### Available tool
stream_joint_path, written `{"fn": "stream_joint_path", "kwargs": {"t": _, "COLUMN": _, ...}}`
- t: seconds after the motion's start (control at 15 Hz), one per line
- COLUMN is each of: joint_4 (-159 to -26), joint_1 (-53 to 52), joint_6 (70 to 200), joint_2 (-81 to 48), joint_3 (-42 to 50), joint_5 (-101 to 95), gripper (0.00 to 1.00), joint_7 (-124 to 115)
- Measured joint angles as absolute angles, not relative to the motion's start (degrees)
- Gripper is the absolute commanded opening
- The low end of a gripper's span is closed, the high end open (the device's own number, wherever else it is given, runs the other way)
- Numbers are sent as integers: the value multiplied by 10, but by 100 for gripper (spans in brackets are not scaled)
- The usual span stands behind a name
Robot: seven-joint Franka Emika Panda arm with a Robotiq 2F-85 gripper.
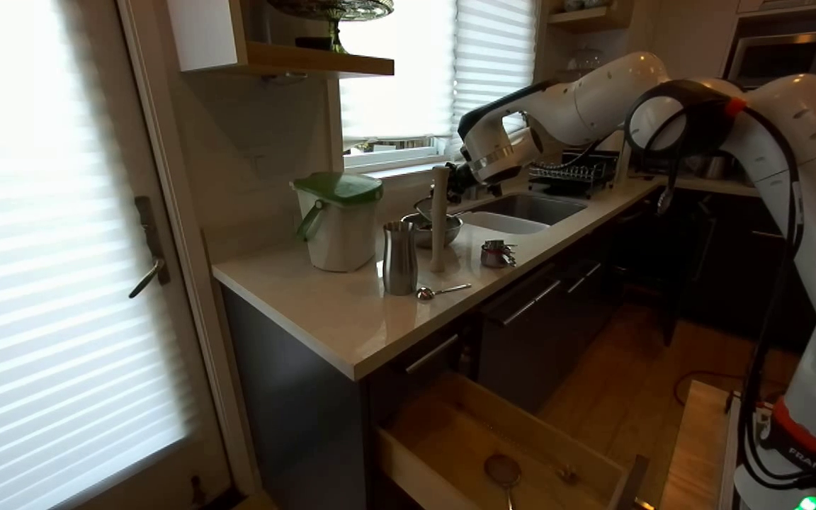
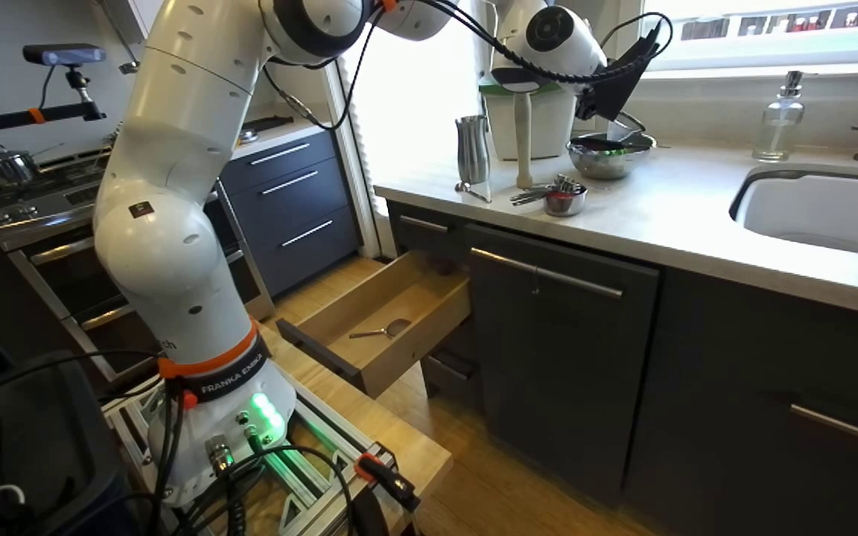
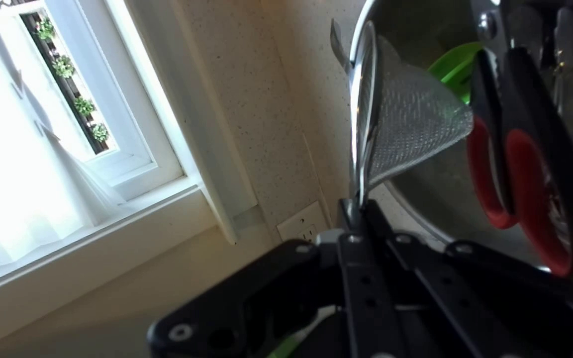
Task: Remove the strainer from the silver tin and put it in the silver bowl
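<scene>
Counter (image 2: 686,197) is the biggest thing you work on. Your arm (image 2: 183,246) reaches across to it, wrist end up over the work. Drawer (image 2: 414,344) is pulled out at 2 o'clock from the arm's base in an exterior view, so mind it w/ any low swing. Bucket (image 2: 529,126) stands on the counter at approx 1 o'clock from the drawer.

Bowl (image 2: 602,167) sits at 4 o'clock from the bucket & has a fair bit of stuff in it. Tin (image 2: 473,151) is upright at 9 o'clock from the bowl, well apart; removal looks done, so IMO you're on the put-in step, nearly finished.

Gripper (image 3: 361,211): tips pinched together on your load. Scissors (image 3: 530,107) are in the bowl, b/w 2 & 3 o'clock from the tips in wrist view. Strainer (image 3: 416,117) is that load: held by its rim edge AFAICT, handle not made out, mesh at 1 o'clock from the tips, over or in the bowl's mouth, can't tell which. Green bit (image 3: 458,67) shows just past the mesh, b/w 1 & 2 o'clock.

Next: I'd shift toward 3 o'clock in wrist view, get the whole strainer inside the bowl's rim, lower w/o snagging the scissors, then part the tips & back off slow. Let go too early & it may tip out.
</scene>
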State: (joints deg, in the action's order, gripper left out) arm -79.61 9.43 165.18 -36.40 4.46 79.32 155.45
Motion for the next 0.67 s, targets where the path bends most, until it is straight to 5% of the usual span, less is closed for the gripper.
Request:
{"fn": "stream_joint_path", "kwargs": {"t": 0.53, "joint_4": -785, "joint_1": 109, "joint_6": 1652, "joint_2": -366, "joint_3": 28, "joint_5": 793, "gripper": 95, "joint_7": 1554}}
{"fn": "stream_joint_path", "kwargs": {"t": 0.67, "joint_4": -779, "joint_1": 110, "joint_6": 1652, "joint_2": -366, "joint_3": 25, "joint_5": 793, "gripper": 100, "joint_7": 1554}}
